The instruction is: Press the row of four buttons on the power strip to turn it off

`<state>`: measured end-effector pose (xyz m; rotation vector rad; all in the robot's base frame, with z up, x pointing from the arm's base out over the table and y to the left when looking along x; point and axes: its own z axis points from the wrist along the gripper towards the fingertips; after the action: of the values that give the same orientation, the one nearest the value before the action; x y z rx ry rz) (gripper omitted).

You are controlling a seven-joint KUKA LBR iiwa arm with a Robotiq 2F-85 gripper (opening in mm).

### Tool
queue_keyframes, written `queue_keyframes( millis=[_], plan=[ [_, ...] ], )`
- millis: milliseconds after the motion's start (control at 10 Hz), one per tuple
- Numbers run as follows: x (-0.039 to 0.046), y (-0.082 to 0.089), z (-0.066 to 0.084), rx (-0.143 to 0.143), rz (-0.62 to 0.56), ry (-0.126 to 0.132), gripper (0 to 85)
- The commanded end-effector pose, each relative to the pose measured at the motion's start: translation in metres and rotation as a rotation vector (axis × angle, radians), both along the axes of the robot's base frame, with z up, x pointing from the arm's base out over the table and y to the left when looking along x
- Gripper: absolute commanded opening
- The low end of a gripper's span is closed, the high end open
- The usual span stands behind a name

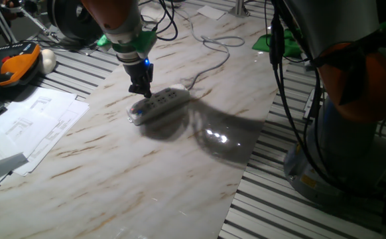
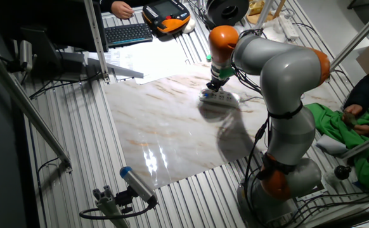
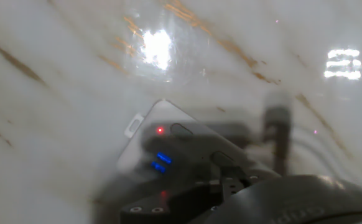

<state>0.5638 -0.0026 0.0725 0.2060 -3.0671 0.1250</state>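
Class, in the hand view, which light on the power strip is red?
The single light nearest the power strip's far end is red; the two lights lower in the picture are blue.

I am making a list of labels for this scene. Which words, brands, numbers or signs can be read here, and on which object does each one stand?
No text can be read in any view.
White plastic power strip: no legible marking; the hand view is blurred.
Printed paper sheets: faint diagrams, too small to read.
Orange and black handheld controller: too small to read.
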Motion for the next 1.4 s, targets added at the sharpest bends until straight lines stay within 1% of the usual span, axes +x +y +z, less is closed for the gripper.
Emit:
queue_keyframes(
  millis=[0, 100, 200, 300, 400, 500, 700, 800, 1000, 1100, 1200, 1300],
  plan=[
    [-0.0001, 0.0, 0.0, 0.061, -0.001, 0.017, 0.0],
    [-0.0001, 0.0, 0.0, 0.095, 0.008, 0.002, 0.0],
    [-0.0001, 0.0, 0.0, 0.112, 0.026, 0.005, 0.0],
    [-0.0001, 0.0, 0.0, 0.128, 0.022, 0.017, 0.0],
    [-0.0001, 0.0, 0.0, 0.127, -0.003, 0.025, 0.0],
    [-0.0001, 0.0, 0.0, 0.115, -0.047, 0.042, 0.0],
    [0.0072, 0.028, 0.015, 0.048, -0.076, 0.048, 0.0],
    [0.0099, 0.038, 0.016, 0.026, -0.072, 0.047, 0.0],
    [0.0179, 0.044, 0.006, 0.043, -0.044, 0.051, 0.0],
    [0.0215, 0.047, 0.0, 0.043, -0.03, 0.044, 0.0],
    [0.023, 0.047, -0.003, 0.042, -0.022, 0.037, 0.0],
    [0.0227, 0.046, -0.003, 0.044, -0.019, 0.036, 0.0]
  ],
)
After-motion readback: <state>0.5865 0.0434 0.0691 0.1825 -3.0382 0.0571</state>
